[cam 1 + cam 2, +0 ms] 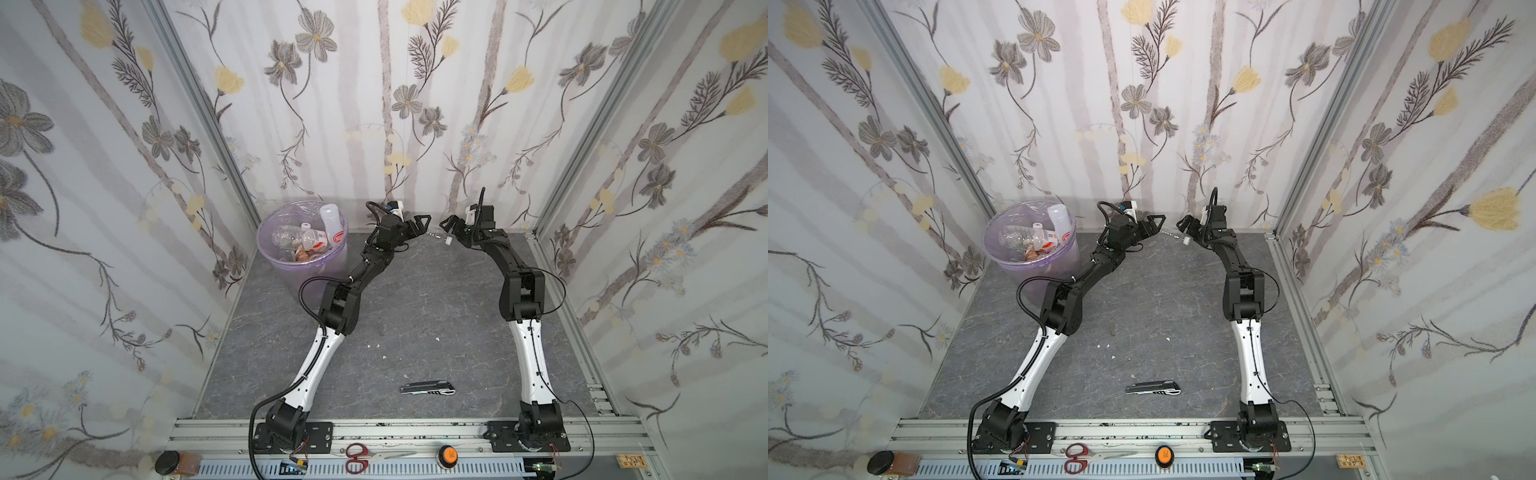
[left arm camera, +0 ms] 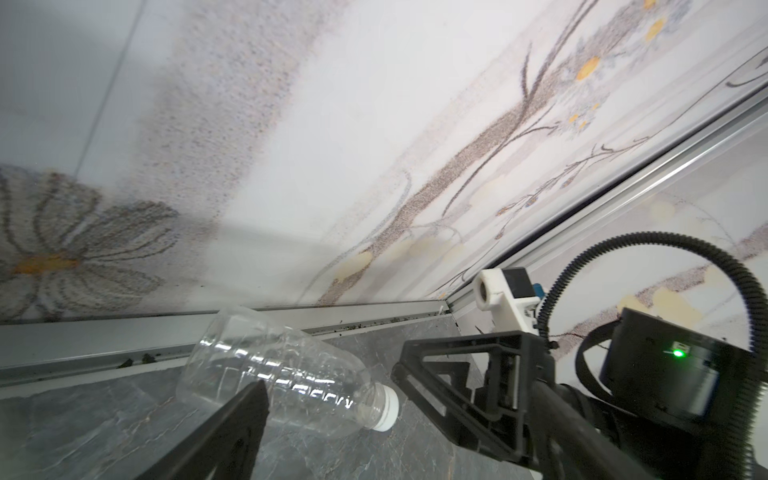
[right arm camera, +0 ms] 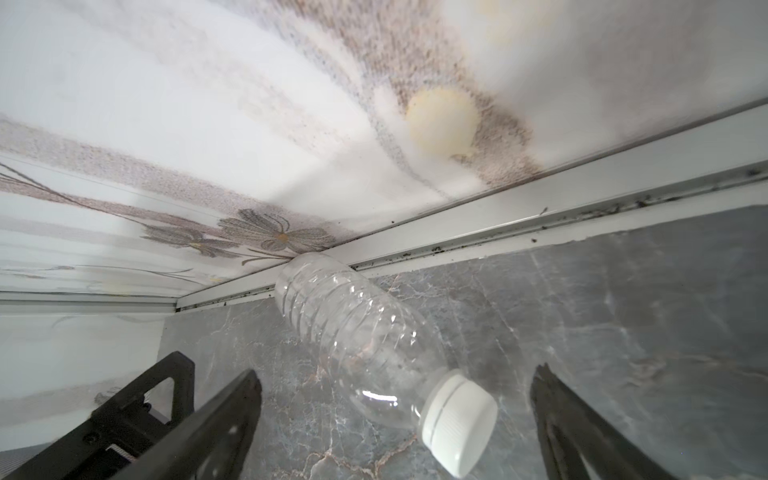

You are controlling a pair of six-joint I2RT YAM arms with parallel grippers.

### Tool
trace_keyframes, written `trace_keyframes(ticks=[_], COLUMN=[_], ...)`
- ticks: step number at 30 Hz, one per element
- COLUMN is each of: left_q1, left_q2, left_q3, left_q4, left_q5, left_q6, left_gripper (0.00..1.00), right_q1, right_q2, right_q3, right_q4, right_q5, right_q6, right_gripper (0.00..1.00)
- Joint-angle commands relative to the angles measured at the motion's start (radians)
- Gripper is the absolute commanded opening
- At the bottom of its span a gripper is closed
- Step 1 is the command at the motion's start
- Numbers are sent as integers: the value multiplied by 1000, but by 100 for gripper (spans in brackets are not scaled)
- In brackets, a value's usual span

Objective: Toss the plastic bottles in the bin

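Right gripper (image 3: 397, 370): spread fully, nothing held, judged set wide to straddle the bottle | clear bottle (image 3: 357, 332): laid on its side on the bench (image 1: 415, 311), cap between the open jaws, base pointed away against the back rail (image 3: 498, 208) | left gripper (image 1: 417, 226): likewise spread wide and empty, just beside the bottle | bin (image 1: 286, 270): well apart beyond the left gripper, other bottles (image 1: 309, 241) seen inside.

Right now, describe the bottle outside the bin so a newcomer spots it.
On the grey table, follow the back wall right of the bin. Between the left gripper and right gripper lies a clear bottle on its side: white cap, no label.
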Motion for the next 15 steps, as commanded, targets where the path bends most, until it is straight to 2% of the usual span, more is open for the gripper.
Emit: trace_keyframes(ticks=[1, 7, 15], left_q1=[3, 18, 43], left_q2=[-33, -36, -26], left_q3=[-21, -47, -55], left_q4=[41, 41, 39], left_q5=[25, 43, 49], left_q6=[11, 9, -10], left_gripper=[100, 100, 100], right_q1=[8, 11, 30], right_q2=[16, 37, 32], right_q3=[18, 18, 14], right_q4=[85, 119, 94], right_q5=[-39, -48, -97], right_q6=[49, 74, 43], right_gripper=[100, 100, 100])
